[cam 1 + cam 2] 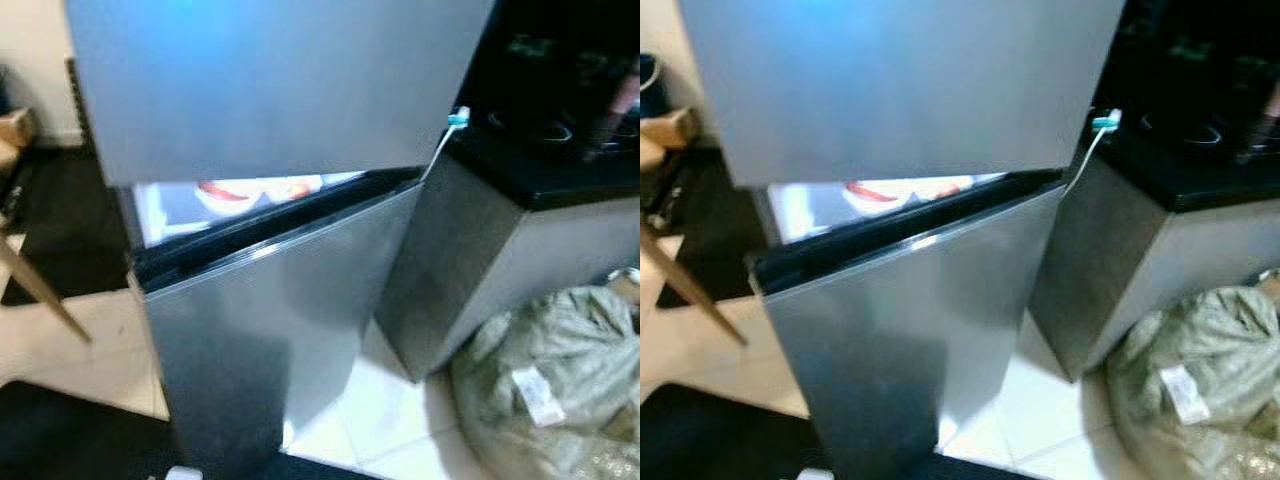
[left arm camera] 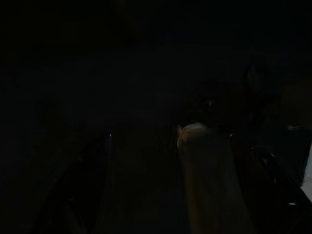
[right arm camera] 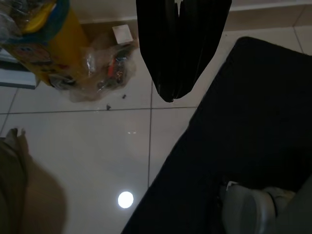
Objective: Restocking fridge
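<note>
Silver fridge (image 1: 270,200) dead centre, lower door ajar with the lit shelf at ten o'clock, right gripper (image 3: 178,48) hanging over the tiled floor (image 3: 97,156), fingers pressed together, left gripper's fingers too dark to tell.

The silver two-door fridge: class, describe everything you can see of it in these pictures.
The silver two-door fridge stands upright on a pale tiled floor, beside a grey cabinet with a black top. Its skin looks like brushed metal, with soft reflections. The upper door looks shut; the lower door stands ajar, with a dark seal along its top edge. Through the gap the lit white inside shows something red and white, too blurred to name.
</note>
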Robot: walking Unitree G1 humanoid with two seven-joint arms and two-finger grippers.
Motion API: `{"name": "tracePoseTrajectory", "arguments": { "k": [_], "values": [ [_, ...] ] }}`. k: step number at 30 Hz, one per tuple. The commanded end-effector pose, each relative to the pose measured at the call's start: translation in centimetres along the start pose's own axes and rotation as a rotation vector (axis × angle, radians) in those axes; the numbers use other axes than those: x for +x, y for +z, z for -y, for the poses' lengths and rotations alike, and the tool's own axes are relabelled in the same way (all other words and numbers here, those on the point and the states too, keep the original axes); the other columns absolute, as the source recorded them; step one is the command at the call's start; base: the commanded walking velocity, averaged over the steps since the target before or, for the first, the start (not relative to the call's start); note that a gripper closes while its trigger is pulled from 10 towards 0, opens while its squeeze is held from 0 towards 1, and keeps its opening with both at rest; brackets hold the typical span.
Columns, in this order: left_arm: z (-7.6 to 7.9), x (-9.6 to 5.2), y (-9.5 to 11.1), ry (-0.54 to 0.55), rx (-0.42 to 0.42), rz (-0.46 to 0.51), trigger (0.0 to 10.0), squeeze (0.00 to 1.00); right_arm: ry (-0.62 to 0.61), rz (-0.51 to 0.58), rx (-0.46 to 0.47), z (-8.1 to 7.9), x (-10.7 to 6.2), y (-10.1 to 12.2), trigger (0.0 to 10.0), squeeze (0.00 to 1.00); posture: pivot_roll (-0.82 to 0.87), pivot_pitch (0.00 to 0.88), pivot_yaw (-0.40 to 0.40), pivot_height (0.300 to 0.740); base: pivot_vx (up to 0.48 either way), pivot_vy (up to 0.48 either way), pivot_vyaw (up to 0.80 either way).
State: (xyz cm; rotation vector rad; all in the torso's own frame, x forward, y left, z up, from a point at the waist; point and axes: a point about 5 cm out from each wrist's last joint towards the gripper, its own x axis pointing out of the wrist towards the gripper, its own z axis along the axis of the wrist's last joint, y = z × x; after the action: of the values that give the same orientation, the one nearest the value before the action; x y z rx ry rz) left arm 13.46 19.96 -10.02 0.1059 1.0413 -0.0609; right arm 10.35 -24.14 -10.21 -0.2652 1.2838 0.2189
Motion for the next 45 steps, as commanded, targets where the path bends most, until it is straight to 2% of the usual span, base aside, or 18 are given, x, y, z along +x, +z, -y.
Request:
{"name": "tracePoseTrajectory", "arguments": {
  "k": [1, 19, 24, 25, 26, 27, 28, 30, 31, 33, 34, 35, 37, 38, 41, 42, 44, 45],
  "values": [
    [0.0, 0.1, 0.5, -0.003, 0.005, 0.020, 10.0, 0.00, 0.005, 0.035, 0.012, 0.2, 0.0, 0.6, 10.0, 0.00, -0.04, 0.000, -0.067, 0.740, 0.000, 0.000, 0.00],
    [0.1, 0.2, 1.3, -0.013, 0.024, 0.044, 10.0, 0.00, 0.035, 0.030, 0.006, -0.1, 0.0, 0.6, 10.0, 0.00, -0.04, 0.000, -0.065, 0.740, 0.000, 0.000, 0.00],
    [1.4, 0.5, 3.7, -0.097, 0.081, 0.151, 10.0, 0.00, -0.012, 0.047, 0.042, 0.3, 0.0, 0.7, 10.0, 0.00, -0.04, 0.000, -0.065, 0.740, 0.000, 0.000, 0.00],
    [1.7, 0.6, 4.9, -0.118, 0.117, 0.196, 10.0, 0.00, -0.012, 0.047, 0.038, 0.3, 0.0, 0.7, 10.0, 0.00, -0.04, 0.000, -0.065, 0.740, 0.000, 0.000, 0.00],
    [1.7, 0.6, 4.9, -0.118, 0.117, 0.196, 10.0, 0.00, -0.012, 0.047, 0.038, 0.3, 0.0, 0.7, 10.0, 0.00, -0.04, 0.000, -0.065, 0.740, 0.000, 0.000, 0.00],
    [2.2, 0.6, 6.3, -0.148, 0.174, 0.246, 10.0, 0.00, -0.010, 0.048, 0.035, 0.3, 0.0, 0.7, 10.0, 0.00, -0.04, 0.000, -0.065, 0.740, 0.000, 0.000, 0.00],
    [2.2, 0.6, 6.3, -0.148, 0.174, 0.246, 10.0, 0.00, -0.010, 0.048, 0.035, 0.3, 0.0, 0.7, 10.0, 0.00, -0.04, 0.000, -0.065, 0.740, 0.000, 0.000, 0.00],
    [3.2, 0.6, 8.4, -0.209, 0.282, 0.326, 10.0, 0.00, -0.011, 0.048, 0.031, 0.3, 0.0, 0.7, 10.0, 0.00, -0.04, 0.000, -0.065, 0.740, 0.000, 0.000, 0.00],
    [3.2, 0.6, 8.4, -0.209, 0.282, 0.326, 10.0, 0.00, -0.011, 0.048, 0.031, 0.3, 0.0, 0.7, 10.0, 0.00, -0.04, 0.000, -0.065, 0.740, 0.000, 0.000, 0.00],
    [4.1, 0.4, 10.2, -0.256, 0.437, 0.389, 10.0, 0.00, -0.013, 0.049, 0.030, 0.3, 0.0, 0.8, 10.0, 0.00, -0.04, 0.000, -0.060, 0.740, 0.000, 0.000, 0.00],
    [4.1, 0.4, 10.2, -0.256, 0.437, 0.389, 10.0, 0.00, -0.013, 0.049, 0.030, 0.3, 0.0, 0.8, 10.0, 0.00, -0.04, 0.000, -0.060, 0.740, 0.000, 0.000, 0.00],
    [4.4, 0.3, 11.0, -0.262, 0.506, 0.419, 10.0, 0.00, -0.015, 0.050, 0.030, 0.3, 0.0, 0.8, 10.0, 0.00, -0.04, 0.000, -0.059, 0.740, 0.000, 0.000, 0.00],
    [4.4, 0.3, 11.0, -0.262, 0.506, 0.419, 10.0, 0.00, -0.015, 0.050, 0.030, 0.3, 0.0, 0.8, 10.0, 0.00, -0.04, 0.000, -0.059, 0.740, 0.000, 0.000, 0.00],
    [4.5, 0.1, 12.2, -0.260, 0.563, 0.463, 10.0, 0.00, -0.016, 0.051, 0.030, 0.2, 0.0, 0.8, 10.0, 0.00, -0.04, 0.000, -0.057, 0.740, 0.000, 0.000, 0.00],
    [4.4, 0.0, 13.2, -0.241, 0.604, 0.499, 10.0, 0.00, -0.018, 0.051, 0.030, 0.2, 0.0, 0.8, 10.0, 0.00, -0.04, 0.000, -0.056, 0.740, 0.000, 0.000, 0.00],
    [3.5, -0.4, 15.4, -0.178, 0.646, 0.572, 10.0, 0.00, -0.019, 0.050, 0.030, 0.2, 0.0, 0.7, 10.0, 0.00, -0.04, 0.000, -0.055, 0.740, 0.000, 0.000, 0.00],
    [3.5, -0.4, 15.4, -0.178, 0.646, 0.572, 10.0, 0.00, -0.019, 0.050, 0.030, 0.2, 0.0, 0.7, 10.0, 0.00, -0.04, 0.000, -0.055, 0.740, 0.000, 0.000, 0.00],
    [2.4, -1.0, 17.8, -0.107, 0.681, 0.650, 10.0, 0.00, -0.020, 0.048, 0.031, 0.2, 0.0, 0.6, 10.0, 0.00, -0.04, 0.000, -0.055, 0.740, 0.000, 0.000, 0.00]
  ]
}}
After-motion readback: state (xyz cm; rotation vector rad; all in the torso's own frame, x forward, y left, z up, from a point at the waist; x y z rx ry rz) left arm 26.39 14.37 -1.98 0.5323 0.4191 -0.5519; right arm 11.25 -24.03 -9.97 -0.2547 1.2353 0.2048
